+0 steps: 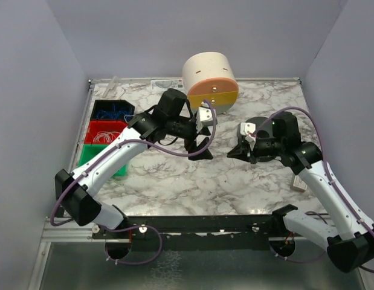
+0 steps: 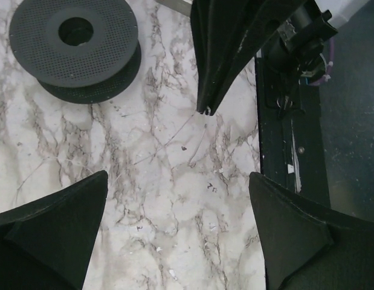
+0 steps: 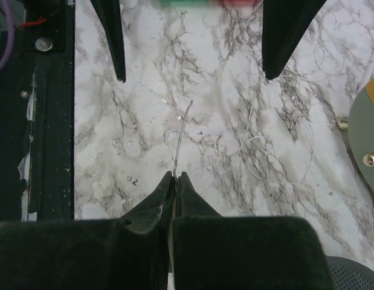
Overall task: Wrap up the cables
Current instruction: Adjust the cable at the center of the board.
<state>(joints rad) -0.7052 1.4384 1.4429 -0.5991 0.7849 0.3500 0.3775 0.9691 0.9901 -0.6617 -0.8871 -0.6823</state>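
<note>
Pinching a thin pale cable [image 3: 183,130], the right claw [image 3: 175,177] has its two fingers pressed tight together on it. The cable sticks straight out toward 12 o'clock. Its long way points at the left claw [image 2: 177,178], whose fingers stand wide apart with nothing between them. The right arm is nearer the cable. A dark grey spool [image 2: 72,48] lies flat at 10 o'clock from the left claw. More loose strands [image 3: 253,145] lie on the marble table [image 1: 174,181], inside pale walls [image 1: 29,90].
</note>
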